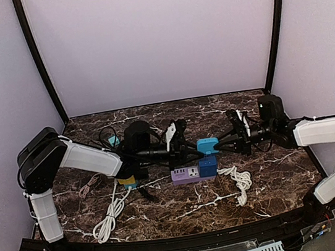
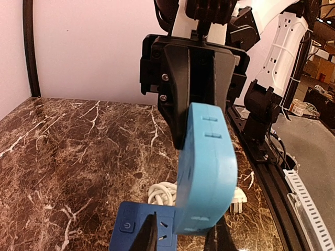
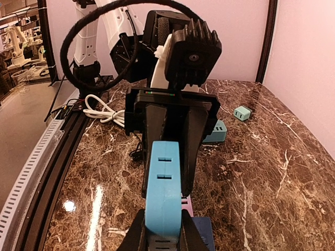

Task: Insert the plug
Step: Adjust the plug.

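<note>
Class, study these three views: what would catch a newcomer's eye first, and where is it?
A light blue plastic plug block hangs mid-table between the two arms, the right arm's jaws clamped on one end, the left arm's jaws flanking the other. Just below sits a purple and dark blue socket strip on the brown marble table, a coiled white cable beside it.

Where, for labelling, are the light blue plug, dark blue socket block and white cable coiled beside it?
light blue plug [image 2: 207,167]: left wrist view, broad face.
dark blue socket block [image 2: 133,236]: left wrist view, top.
white cable [image 1: 243,180]: top view, coil's middle.
</note>
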You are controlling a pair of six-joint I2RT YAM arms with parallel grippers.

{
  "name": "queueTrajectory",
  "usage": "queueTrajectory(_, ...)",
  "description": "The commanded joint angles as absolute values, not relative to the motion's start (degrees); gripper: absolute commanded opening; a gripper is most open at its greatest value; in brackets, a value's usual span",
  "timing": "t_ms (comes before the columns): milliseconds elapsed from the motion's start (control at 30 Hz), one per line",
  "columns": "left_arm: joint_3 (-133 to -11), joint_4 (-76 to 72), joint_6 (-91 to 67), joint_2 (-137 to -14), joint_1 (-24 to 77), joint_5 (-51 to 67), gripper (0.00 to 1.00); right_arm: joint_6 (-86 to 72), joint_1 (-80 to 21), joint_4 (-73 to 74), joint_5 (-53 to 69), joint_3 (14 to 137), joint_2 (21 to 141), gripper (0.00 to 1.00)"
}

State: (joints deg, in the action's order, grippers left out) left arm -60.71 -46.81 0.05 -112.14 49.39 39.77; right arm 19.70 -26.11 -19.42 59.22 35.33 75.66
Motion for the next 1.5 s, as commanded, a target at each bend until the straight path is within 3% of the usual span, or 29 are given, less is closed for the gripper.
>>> queueTrajectory(0,-62.14,-50.93,-1.43,-112.41,49.35,41.06,0.13,21.68,-25.77,-18.37,60.51,37.15,76.78,0.00)
queueTrajectory(267,-62.34,-51.69,-1.04,-113.06,49.37,41.63,0.01,21.99,-25.84,-18.17,60.46,37.68,78.22,0.00)
queueTrajectory(300,-62.33,-51.86,-1.05,-113.10,49.38,41.54,0.01,21.72,-25.84,-18.12,60.20,37.82,78.40,0.06)
queueTrajectory(400,-62.26,-52.76,-0.80,-113.19,49.37,41.26,0.01,20.94,-25.80,-17.87,58.53,37.97,79.65,0.45)
queueTrajectory(533,-62.43,-54.71,-0.60,-113.72,49.34,41.17,0.01,18.98,-25.83,-19.74,57.20,37.37,82.16,0.56)
queueTrajectory(800,-62.85,-55.57,-0.54,-114.52,49.37,41.93,0.01,13.82,-25.99,-29.53,57.03,35.49,85.02,0.58)
queueTrajectory(1467,-62.83,-55.34,-0.71,-114.93,49.31,41.10,0.01,18.62,-26.06,-22.12,53.19,35.90,84.01,0.54)
